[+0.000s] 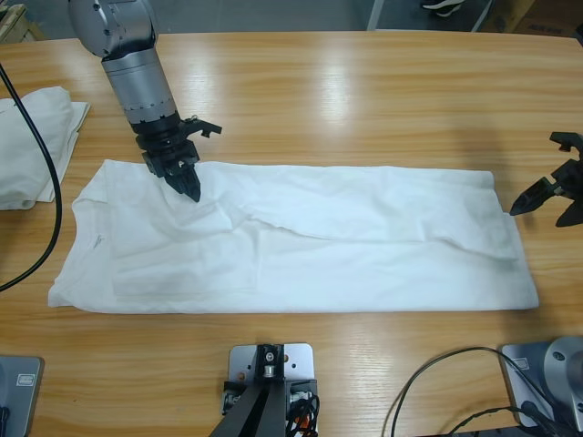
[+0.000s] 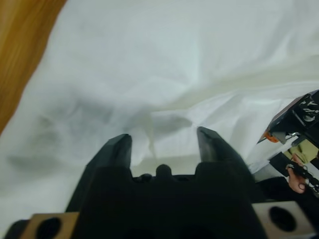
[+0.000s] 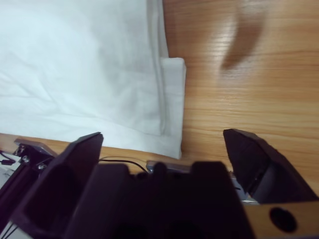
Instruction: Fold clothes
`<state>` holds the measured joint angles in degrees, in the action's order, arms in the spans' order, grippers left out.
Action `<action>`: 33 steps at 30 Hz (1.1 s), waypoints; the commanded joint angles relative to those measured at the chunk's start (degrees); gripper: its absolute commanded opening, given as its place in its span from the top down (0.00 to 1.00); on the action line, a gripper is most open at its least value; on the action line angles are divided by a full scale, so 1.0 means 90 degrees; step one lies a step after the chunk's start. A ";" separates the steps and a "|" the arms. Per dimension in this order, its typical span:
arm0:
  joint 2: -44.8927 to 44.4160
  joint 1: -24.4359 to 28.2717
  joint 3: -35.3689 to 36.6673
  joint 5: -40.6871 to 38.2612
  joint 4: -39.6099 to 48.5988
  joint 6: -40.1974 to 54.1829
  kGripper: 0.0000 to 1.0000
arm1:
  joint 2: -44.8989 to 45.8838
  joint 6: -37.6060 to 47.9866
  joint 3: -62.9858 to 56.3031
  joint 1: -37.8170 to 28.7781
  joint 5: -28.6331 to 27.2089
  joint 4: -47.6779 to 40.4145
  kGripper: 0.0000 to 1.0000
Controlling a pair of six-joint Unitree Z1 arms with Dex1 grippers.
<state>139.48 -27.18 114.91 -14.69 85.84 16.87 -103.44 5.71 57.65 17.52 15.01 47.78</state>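
A white shirt [image 1: 301,246] lies spread flat across the middle of the wooden table [image 1: 364,100], folded lengthwise into a long band. My left gripper [image 1: 189,182] comes down from the upper left onto its upper left part. In the left wrist view its jaws [image 2: 162,142] stand a little apart, with a wrinkle of the shirt [image 2: 164,59] between them. My right gripper [image 1: 547,196] hovers open just off the shirt's right end. In the right wrist view [image 3: 164,137] the hem of the shirt [image 3: 75,64] lies above and to the left of it.
A second white garment [image 1: 32,137] lies folded at the table's left edge. A black cable [image 1: 50,182] curves over it and the table. Bare wood [image 3: 249,74] shows behind the shirt and to its right.
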 commanded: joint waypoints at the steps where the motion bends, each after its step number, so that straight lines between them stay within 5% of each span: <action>1: 0.0225 0.0034 -0.0200 -0.0157 0.0023 0.0020 0.23 | 0.0070 0.0018 -0.0179 0.0046 0.0135 -0.0045 0.00; 3: 0.0259 -0.0003 -0.0200 -0.0276 0.0023 0.0020 0.34 | 0.0068 0.0020 -0.0193 0.0046 0.0139 -0.0055 0.00; 6: 0.0284 -0.0103 -0.0231 -0.0311 0.0032 -0.0010 0.77 | 0.0033 0.0034 -0.0228 0.0046 0.0139 -0.0104 0.00; 7: 0.0284 -0.0126 -0.0239 -0.0311 0.0032 -0.0010 0.82 | 0.0029 0.0048 -0.0255 0.0048 0.0142 -0.0139 0.00; 19: 0.0264 -0.0378 -0.0463 -0.0126 -0.0096 -0.0052 0.73 | 0.0043 0.0069 -0.0351 0.0046 0.0226 -0.0240 0.00; 21: 0.0169 -0.0378 -0.0459 -0.0120 -0.0134 -0.0088 0.76 | 0.0035 0.0069 -0.0351 0.0046 0.0226 -0.0248 0.00; 23: 0.0024 -0.0372 -0.0438 -0.0028 -0.0210 -0.0131 1.00 | 0.0029 0.0069 -0.0365 0.0046 0.0226 -0.0260 0.00; 33: -0.0449 -0.0185 -0.0119 -0.0385 -0.0270 -0.0318 1.00 | 0.0035 0.0137 -0.0488 0.0046 0.0295 -0.0397 0.00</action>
<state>137.91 -29.96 112.57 -15.64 84.19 15.55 -103.44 6.16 54.89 17.52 16.75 44.77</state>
